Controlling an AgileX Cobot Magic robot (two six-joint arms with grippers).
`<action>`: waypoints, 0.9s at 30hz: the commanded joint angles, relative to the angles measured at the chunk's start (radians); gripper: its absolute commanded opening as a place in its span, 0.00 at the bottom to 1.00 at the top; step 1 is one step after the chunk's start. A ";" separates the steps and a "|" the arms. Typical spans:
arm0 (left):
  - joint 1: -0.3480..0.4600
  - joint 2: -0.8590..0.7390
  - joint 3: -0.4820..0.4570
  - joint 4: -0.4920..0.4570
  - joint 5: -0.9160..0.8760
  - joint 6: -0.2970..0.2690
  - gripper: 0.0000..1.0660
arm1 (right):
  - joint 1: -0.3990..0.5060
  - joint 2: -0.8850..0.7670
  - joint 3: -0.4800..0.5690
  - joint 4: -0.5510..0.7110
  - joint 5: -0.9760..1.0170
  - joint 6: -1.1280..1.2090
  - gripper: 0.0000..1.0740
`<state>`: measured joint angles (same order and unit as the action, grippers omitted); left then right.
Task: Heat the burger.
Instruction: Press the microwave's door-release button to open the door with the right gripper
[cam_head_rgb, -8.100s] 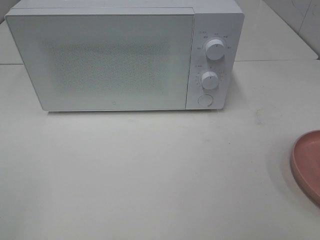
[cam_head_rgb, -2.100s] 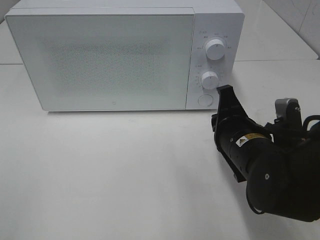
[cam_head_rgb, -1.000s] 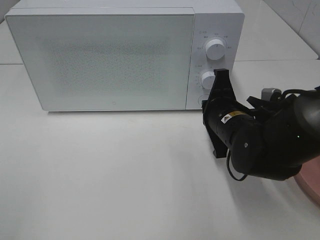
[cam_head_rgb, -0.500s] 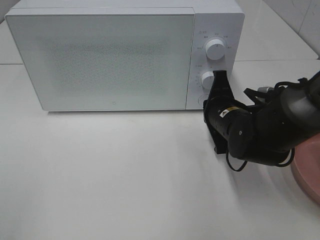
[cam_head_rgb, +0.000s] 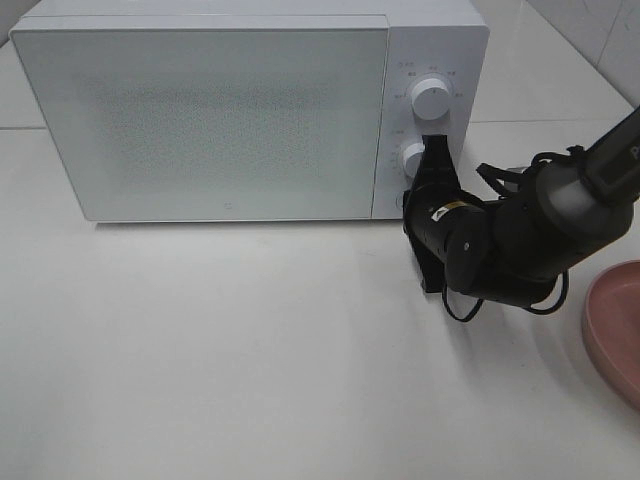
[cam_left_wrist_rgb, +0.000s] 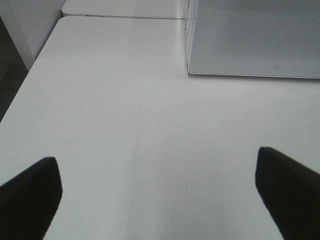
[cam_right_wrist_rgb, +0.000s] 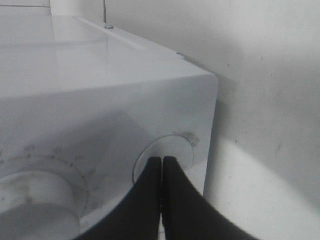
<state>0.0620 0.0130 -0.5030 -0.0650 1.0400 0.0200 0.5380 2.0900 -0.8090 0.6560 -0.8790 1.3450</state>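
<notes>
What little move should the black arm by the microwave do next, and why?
Probably nudge the right gripper forward to press the round button. Its fingers are shut together with their tips right at that button, and the microwave door looks closed, so a push may pop it open.

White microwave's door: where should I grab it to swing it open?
The flat white door shows no handle, so there is nothing to grip yet. The shut right gripper is at the round white button. If the door pops, probably pinch its right edge beside the control panel, coming from the front.
</notes>
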 joint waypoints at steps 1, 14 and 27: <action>-0.004 -0.003 0.004 -0.005 -0.003 0.002 0.92 | -0.026 0.007 -0.022 -0.015 0.016 -0.002 0.00; -0.004 -0.003 0.004 -0.005 -0.003 0.002 0.92 | -0.036 0.033 -0.098 -0.048 -0.067 0.001 0.00; -0.004 -0.003 0.004 -0.005 -0.003 0.002 0.92 | -0.036 0.056 -0.177 -0.051 -0.220 -0.003 0.00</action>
<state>0.0620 0.0130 -0.5030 -0.0650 1.0400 0.0200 0.5160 2.1550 -0.9080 0.6680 -0.8670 1.3500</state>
